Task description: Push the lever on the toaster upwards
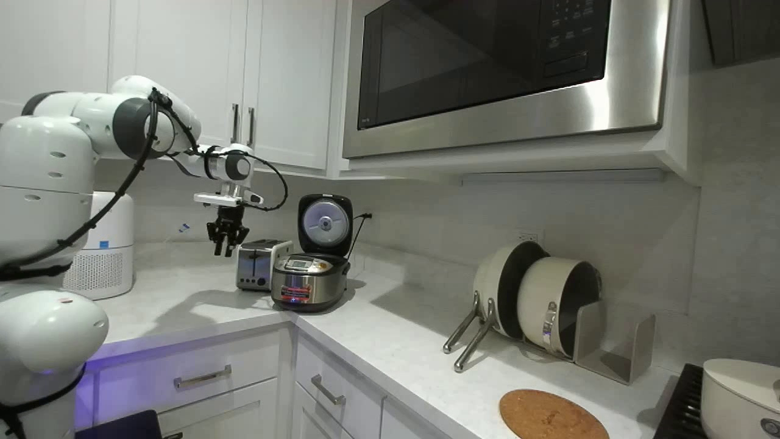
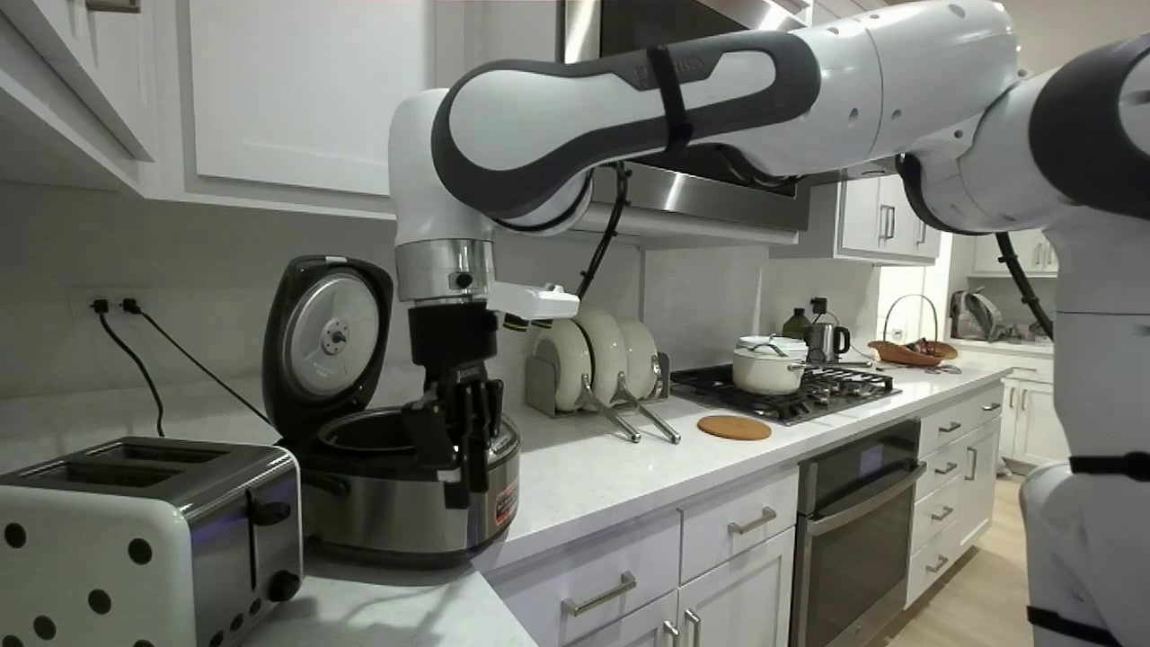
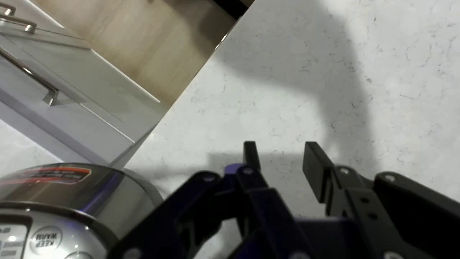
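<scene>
The toaster [image 1: 259, 268] stands on the counter beside the rice cooker in an exterior view. Its white side with black dots and its steel front show at the lower left in an exterior view [image 2: 243, 557]. Its black lever [image 2: 269, 513] sits near the top of the front slot, above a round black knob. The toaster is out of the wrist view. My gripper [image 1: 223, 252] points down above the counter, in front of and apart from the toaster. Its fingers are apart with nothing between them, as the wrist view [image 3: 280, 147] shows.
A steel rice cooker [image 1: 308, 288] with its lid raised stands right beside the toaster; it also shows in the wrist view [image 3: 118, 194]. Pans in a rack [image 1: 548, 305] and a round cork mat [image 1: 551, 414] lie farther along. A white cylindrical appliance [image 1: 109, 268] stands near the arm.
</scene>
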{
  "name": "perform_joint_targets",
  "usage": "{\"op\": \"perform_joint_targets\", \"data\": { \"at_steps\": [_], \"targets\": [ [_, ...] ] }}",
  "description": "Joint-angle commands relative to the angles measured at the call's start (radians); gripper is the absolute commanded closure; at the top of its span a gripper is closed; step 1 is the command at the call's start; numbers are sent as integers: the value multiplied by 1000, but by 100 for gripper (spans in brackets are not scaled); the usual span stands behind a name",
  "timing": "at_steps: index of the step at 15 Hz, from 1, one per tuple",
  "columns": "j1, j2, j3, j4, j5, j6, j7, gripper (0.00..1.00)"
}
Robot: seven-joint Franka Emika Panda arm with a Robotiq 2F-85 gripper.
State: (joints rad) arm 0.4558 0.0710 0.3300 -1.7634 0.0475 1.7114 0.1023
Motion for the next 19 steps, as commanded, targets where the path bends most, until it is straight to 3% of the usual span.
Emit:
{"op": "perform_joint_targets", "data": {
  "at_steps": [1, 5, 12, 15, 16, 19],
  "targets": [
    [-33, -38, 14, -3, 49, -74, -23, 31],
    [-46, -52, 12, 6, 89, -144, -27, 1],
    [-73, -92, 3, -4, 140, -222, -45, 0],
    [-97, -160, -12, -78, 199, -208, -134, 0],
    [-84, -89, 6, -10, 152, -205, -67, 0],
    [-98, -125, -2, -44, 175, -205, -113, 0]
  ]
}}
